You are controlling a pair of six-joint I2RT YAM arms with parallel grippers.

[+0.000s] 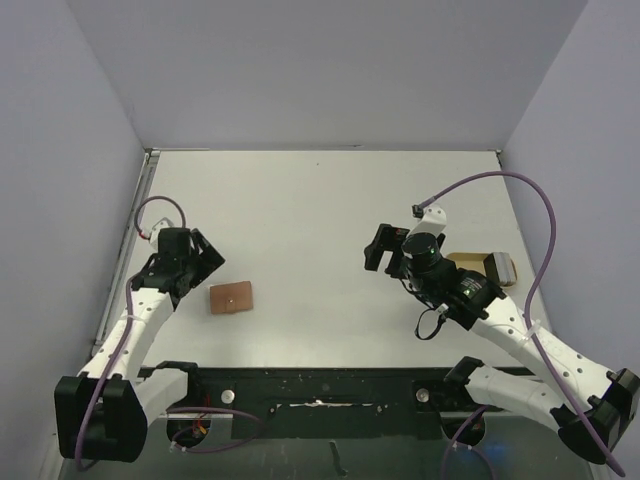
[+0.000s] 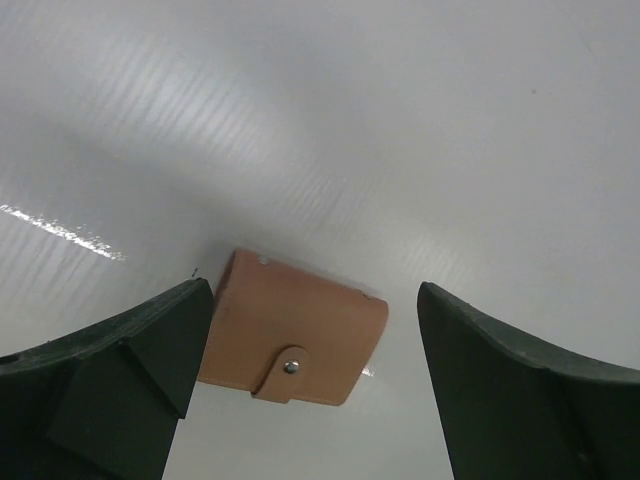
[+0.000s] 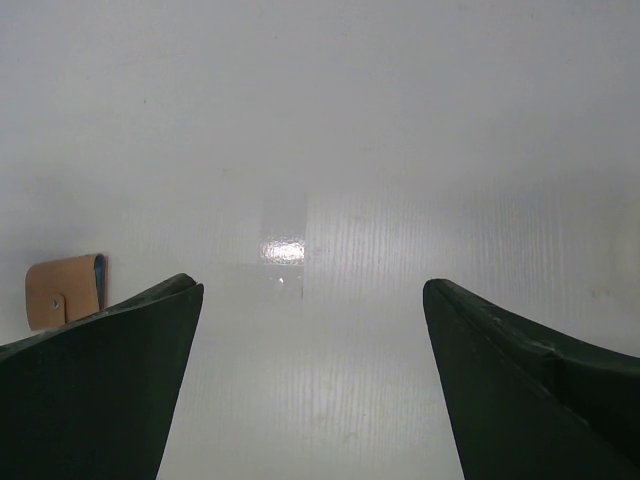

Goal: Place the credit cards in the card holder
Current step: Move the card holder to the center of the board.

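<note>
Fingers of the left arm [image 1: 203, 262] stand spread wide with nothing between them. In the left wrist view the two dark tips frame the card holder [image 2: 295, 340], which lies flat on the pale counter [image 1: 320, 200] in the lower middle of that picture. The left tip overlaps the holder's left edge there, and whether it touches cannot be told. From above, these fingers sit at the left of the frame, just up and left of the card holder.

That reddish-brown holder is folded shut. Its snap tab [image 2: 283, 368] is brought over the near edge, with the pale stud showing on it. In the right wrist view it shows small at the far left, and a thin blue strip [image 3: 100, 280] runs along its right edge. This looks like the rim of the credit cards inside, though it is too small to be sure.

On the right of the top view, the right arm's fingers [image 1: 378, 250] are likewise wide apart and grip nothing, pointing left over bare counter, well apart from the holder. Behind that arm, near the right edge, lies a tan tray [image 1: 470, 260], partly hidden.
</note>
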